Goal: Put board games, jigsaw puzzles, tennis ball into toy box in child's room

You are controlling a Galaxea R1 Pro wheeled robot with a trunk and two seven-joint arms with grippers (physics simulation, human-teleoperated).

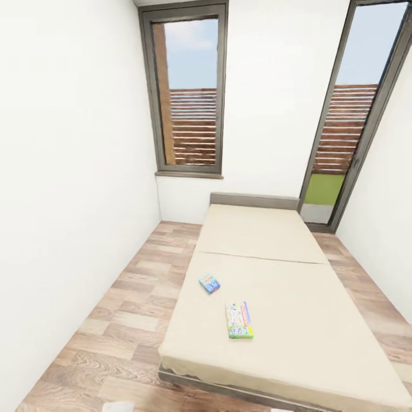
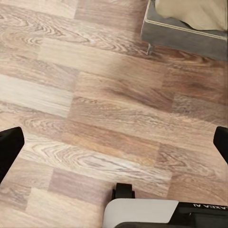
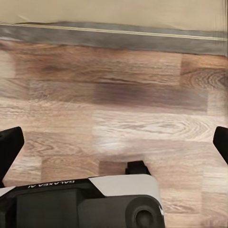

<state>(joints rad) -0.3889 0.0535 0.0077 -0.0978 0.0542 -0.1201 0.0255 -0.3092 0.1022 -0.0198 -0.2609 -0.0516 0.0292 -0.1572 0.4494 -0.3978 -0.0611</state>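
Note:
Two board games lie on the beige bed [image 1: 297, 320] in the head view. The small blue square one [image 1: 209, 283] rests near the bed's left edge. The longer white-green one [image 1: 239, 320] lies a little nearer me, toward the foot. Both arms hang low over the wood floor. My left gripper [image 2: 114, 147] is open, its dark fingertips [image 2: 9, 147] spread wide above bare planks, with the bed's grey frame corner [image 2: 185, 35] ahead. My right gripper [image 3: 114, 147] is open too and empty, facing the frame's foot rail [image 3: 114, 35].
A white wall runs along the left, leaving a strip of wood floor [image 1: 131, 297] between it and the bed. A tall dark-framed window [image 1: 191, 91] sits behind the headboard [image 1: 253, 201], and a glass door [image 1: 355, 114] stands at the right.

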